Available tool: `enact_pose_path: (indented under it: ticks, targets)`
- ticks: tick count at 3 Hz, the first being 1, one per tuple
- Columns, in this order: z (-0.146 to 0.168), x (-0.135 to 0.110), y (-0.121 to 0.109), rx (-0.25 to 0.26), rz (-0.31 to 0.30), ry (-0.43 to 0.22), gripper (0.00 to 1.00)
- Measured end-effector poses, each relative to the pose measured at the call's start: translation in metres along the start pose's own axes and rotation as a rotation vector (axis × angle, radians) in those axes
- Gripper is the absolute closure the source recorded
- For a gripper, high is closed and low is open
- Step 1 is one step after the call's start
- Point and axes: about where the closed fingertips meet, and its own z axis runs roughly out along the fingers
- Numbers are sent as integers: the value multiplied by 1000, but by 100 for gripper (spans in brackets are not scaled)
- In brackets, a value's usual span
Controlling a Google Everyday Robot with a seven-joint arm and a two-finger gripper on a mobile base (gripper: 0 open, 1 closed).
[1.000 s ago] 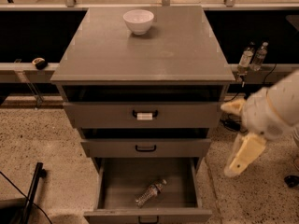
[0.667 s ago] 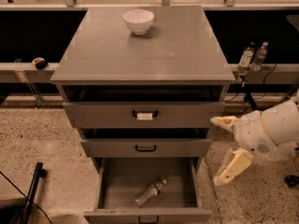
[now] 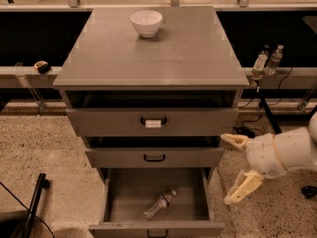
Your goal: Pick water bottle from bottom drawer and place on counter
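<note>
Your tool is hanging wide open, empty, beside the bottom drawer; you're wanting to straddle the water bottle crosswise.

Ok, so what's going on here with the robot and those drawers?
A robot arm sits at the right of the cabinet, its gripper open and empty, level with the lower drawers. The bottom drawer is pulled out, and the water bottle lies on its side inside, not yet picked up. The counter above has a white bowl near its back edge.
</note>
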Motion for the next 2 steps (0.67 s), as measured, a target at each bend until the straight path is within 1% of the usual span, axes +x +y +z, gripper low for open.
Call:
enact_pose_path:
  ticks: [1,2]
  targets:
    - [53,69,-2,28,33,-69,0]
    - [80,108,-5,43,36,-114,0]
